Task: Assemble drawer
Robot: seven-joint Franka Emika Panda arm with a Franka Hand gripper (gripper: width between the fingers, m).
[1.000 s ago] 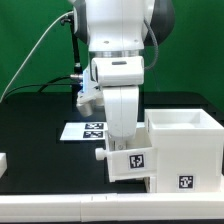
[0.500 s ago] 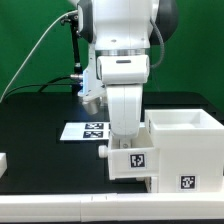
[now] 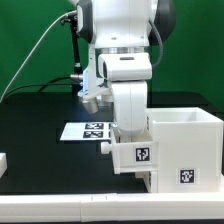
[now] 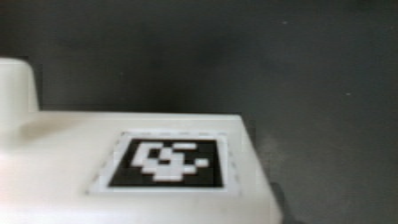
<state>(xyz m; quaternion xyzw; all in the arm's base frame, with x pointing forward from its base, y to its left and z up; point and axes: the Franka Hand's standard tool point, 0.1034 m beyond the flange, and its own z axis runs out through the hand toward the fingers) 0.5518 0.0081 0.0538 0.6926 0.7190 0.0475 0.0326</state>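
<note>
My gripper (image 3: 128,133) reaches down onto the white drawer box (image 3: 140,156), which has a marker tag on its front and a small knob (image 3: 104,147) on the side toward the exterior view's left. The fingers are hidden by the hand and the box, but the box moves with the hand. The box sits partly inside the larger white drawer housing (image 3: 188,140) on the exterior view's right. The wrist view shows the box's white surface (image 4: 71,150) with its tag (image 4: 169,160) close up, and a rounded white piece (image 4: 15,90) beside it.
The marker board (image 3: 88,129) lies on the black table behind the arm. A small white part (image 3: 3,160) lies at the exterior view's left edge. A green backdrop and a cable stand behind the arm.
The hand and the drawer box have shifted together toward the exterior view's right, further into the housing.
</note>
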